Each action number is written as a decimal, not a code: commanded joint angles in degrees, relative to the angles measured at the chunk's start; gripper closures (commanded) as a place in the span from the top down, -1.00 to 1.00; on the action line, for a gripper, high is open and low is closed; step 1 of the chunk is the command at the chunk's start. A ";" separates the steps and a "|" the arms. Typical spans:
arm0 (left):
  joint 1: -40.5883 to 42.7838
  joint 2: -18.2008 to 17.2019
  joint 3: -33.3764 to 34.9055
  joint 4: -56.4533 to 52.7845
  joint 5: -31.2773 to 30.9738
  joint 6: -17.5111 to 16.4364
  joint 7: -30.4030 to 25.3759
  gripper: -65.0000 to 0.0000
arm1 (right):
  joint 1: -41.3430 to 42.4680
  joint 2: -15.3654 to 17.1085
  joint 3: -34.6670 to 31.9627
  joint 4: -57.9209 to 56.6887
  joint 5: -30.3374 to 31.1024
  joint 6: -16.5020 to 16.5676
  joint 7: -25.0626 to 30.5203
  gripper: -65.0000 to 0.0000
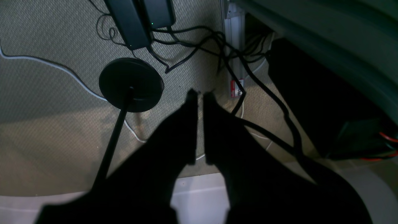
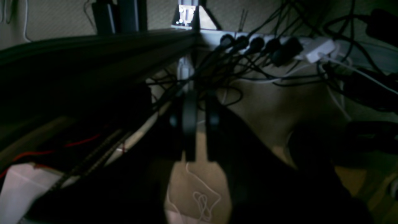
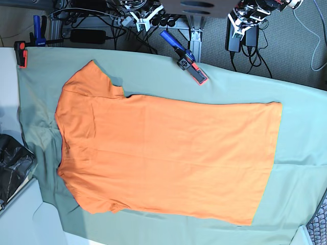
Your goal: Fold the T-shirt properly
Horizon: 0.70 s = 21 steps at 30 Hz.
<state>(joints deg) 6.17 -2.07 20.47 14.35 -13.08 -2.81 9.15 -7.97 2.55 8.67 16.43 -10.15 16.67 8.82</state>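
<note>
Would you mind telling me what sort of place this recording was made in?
Most likely a robotics lab or test bench, not a home. The T-shirt lies flat on a green cloth held by a clamp, and a power strip with tangled cables sits on carpet behind it.

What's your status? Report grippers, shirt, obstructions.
Left gripper and right gripper nearly shut, empty, parked off the table over floor cables. T-shirt flat, unfolded on green cloth. Nothing on the shirt; clamp beside its far edge.
</note>
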 commanded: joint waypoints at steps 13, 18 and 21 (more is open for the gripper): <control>0.22 0.00 0.09 0.33 0.00 0.63 -1.46 -0.91 | -0.31 0.48 0.20 1.11 0.09 -4.85 0.90 -0.86; 0.22 0.00 0.09 0.33 0.00 0.63 -1.88 -0.91 | -0.31 0.50 0.20 1.11 0.09 -4.85 0.87 -0.86; 0.22 0.00 0.09 0.33 0.00 0.63 -1.86 -0.91 | -0.31 0.48 0.20 1.25 0.09 -4.85 0.90 -0.86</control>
<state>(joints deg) 6.17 -2.07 20.47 14.39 -13.08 -2.79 7.53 -7.94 2.83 8.67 17.32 -10.13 16.53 8.97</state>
